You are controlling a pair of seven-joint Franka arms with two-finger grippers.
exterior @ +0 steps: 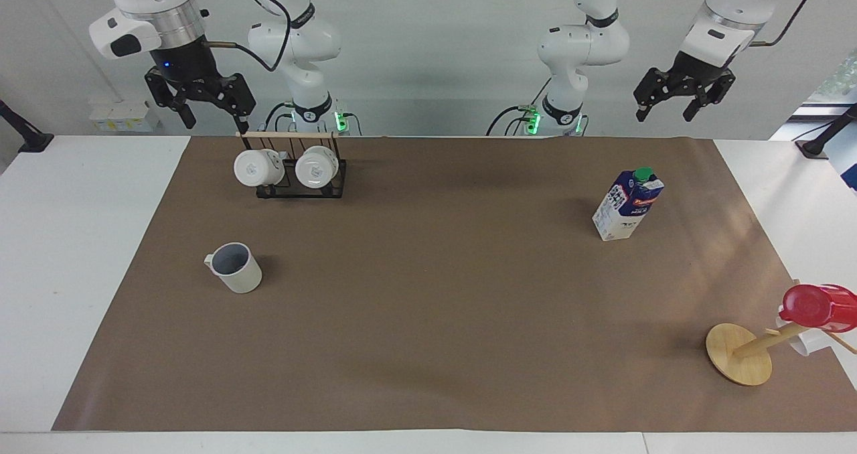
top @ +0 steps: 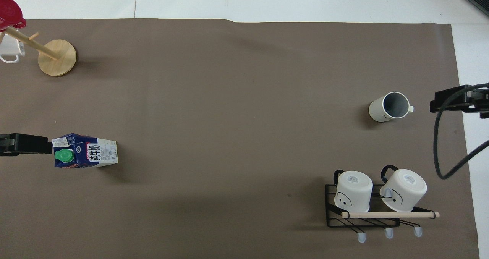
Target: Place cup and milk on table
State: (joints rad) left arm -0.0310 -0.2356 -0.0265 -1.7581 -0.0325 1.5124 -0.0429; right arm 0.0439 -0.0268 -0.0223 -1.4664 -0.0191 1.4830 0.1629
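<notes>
White bench [exterior: 80, 253] fills both views, with a big brown paper mat [exterior: 428, 320] covering most of it. A seam line crosses the bench top [top: 135, 1] at the end farthest from the robots. Plain pale grey-white wall [exterior: 435, 52] rises at the robots' end. White power strip or box [exterior: 124, 114] sits at the wall's foot, toward the right arm's end. Bright window [exterior: 833, 79] at the left arm's end. Black clamp mounts [exterior: 23, 136] at both bench corners. Even, soft lighting, faint shadows.
</notes>
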